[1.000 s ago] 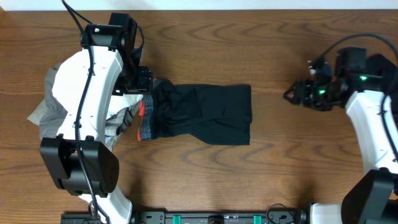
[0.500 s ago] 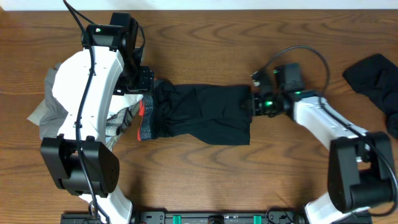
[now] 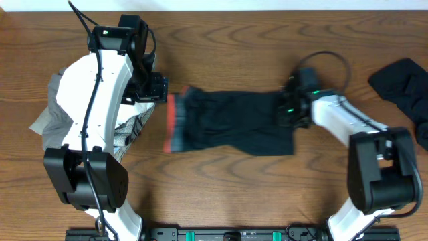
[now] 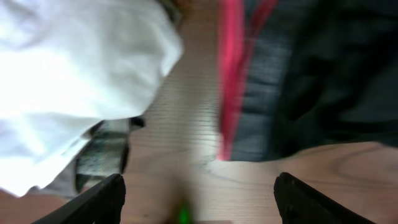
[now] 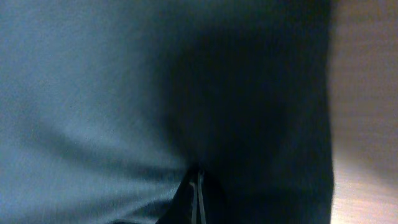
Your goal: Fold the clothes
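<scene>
Black trousers [image 3: 231, 124]: laid folded and flat across the middle of the tabletop [image 3: 221, 40], with the long side running left to right.
Waistband [image 3: 179, 130]: grey with a red edge, seen at the trousers' left end; it is blurred in the left wrist view.
Right gripper [image 3: 287, 110]: set on the trousers' right end. Its jaws are pressed together on a pinch of black fabric, and creases are drawn in toward the tips.
Left gripper [image 4: 198, 198]: held over bare wood just left of the waistband. Its fingers are spread apart and nothing is caught between them.
White garment [image 3: 43, 127]: heaped at the left of the tabletop, largely covered by the left arm. A grey patterned cloth [image 3: 134, 127] is seen beside it.
Dark garment [image 3: 404, 80]: crumpled at the right edge, well apart from the trousers.
</scene>
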Tool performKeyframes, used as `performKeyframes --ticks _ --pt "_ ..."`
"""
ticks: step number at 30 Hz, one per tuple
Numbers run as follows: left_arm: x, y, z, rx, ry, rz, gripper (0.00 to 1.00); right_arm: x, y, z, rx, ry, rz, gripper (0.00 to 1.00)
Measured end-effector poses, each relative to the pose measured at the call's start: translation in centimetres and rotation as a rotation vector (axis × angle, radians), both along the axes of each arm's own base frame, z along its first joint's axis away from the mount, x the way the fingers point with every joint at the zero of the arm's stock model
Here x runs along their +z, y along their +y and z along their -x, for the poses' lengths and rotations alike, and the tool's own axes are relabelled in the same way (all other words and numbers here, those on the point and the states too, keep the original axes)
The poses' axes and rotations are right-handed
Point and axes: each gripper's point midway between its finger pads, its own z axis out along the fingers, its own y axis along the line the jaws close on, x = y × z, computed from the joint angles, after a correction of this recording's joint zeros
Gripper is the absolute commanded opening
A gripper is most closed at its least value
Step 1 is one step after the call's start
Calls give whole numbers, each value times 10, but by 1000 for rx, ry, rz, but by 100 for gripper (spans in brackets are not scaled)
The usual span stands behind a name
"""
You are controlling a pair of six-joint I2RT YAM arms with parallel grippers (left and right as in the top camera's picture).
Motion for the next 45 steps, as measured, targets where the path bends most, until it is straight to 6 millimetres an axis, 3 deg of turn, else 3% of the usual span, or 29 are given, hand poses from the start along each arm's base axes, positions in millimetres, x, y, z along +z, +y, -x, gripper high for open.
performKeyframes --ticks 2,4,7,13,16,21,33,38,40,43,44,45 --pt "0 -8 -4 -1 -13 45 81 1 -40 -4 -97 8 66 1" --pt "0 -16 -7 -4 -26 91 83 1 -62 -6 -152 10 89 2" --pt "-8 -32 -11 -14 -35 170 84 2 -77 -6 -181 11 104 5" --pt "-48 -89 3 -80 7 382 85 2 -78 -6 -173 12 120 7" --pt "-76 -119 24 -97 64 464 86 2 -79 -5 -172 14 122 7" --pt "-104 -144 43 -76 101 522 89 2 -79 -5 -168 16 127 7" --pt "-137 -185 30 25 38 612 93 2 -78 -5 -168 17 125 6" --pt "-136 -202 17 45 11 683 92 2 -78 -5 -167 17 122 7" --pt "-135 -208 11 43 -6 705 82 2 -78 -5 -168 17 121 7" --pt "-140 -212 6 46 -24 707 45 2 -77 -5 -167 17 120 7" --pt "-143 -212 6 49 -19 706 40 2 -77 -5 -167 17 119 6" --pt "-145 -211 5 53 -20 702 28 2 -77 -5 -167 17 119 7"
